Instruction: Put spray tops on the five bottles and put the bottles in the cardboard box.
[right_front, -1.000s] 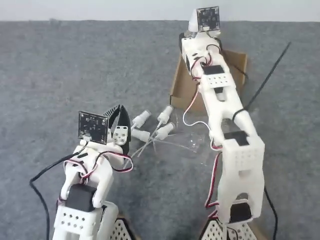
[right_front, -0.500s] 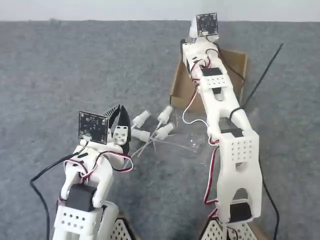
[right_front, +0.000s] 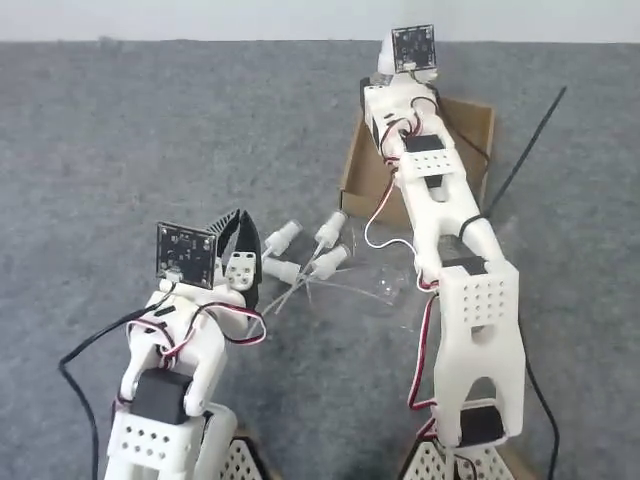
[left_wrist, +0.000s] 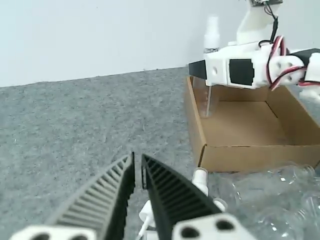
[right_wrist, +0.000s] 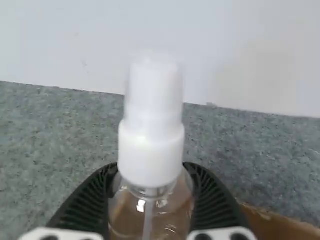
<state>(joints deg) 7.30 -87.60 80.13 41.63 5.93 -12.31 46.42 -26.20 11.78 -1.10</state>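
Observation:
My right gripper (right_wrist: 151, 187) is shut on a clear bottle (right_wrist: 151, 210) fitted with a white spray top (right_wrist: 152, 135). It holds the bottle (left_wrist: 208, 92) upright over the far left corner of the open cardboard box (left_wrist: 240, 125). My left gripper (left_wrist: 138, 159) hovers shut and empty near the table's middle, just short of several loose white spray tops (right_front: 330, 262). Clear uncapped bottles (right_front: 385, 285) lie beside those tops, in front of the box (right_front: 358, 175).
Grey carpet covers the table, with free room to the left and far left. The right arm (right_front: 440, 200) stretches over the box and past the lying bottles. A black cable (right_front: 530, 150) runs past the box's right side.
The right arm has lowered slightly over the box with the bottle held, then kept still. The left arm has not moved.

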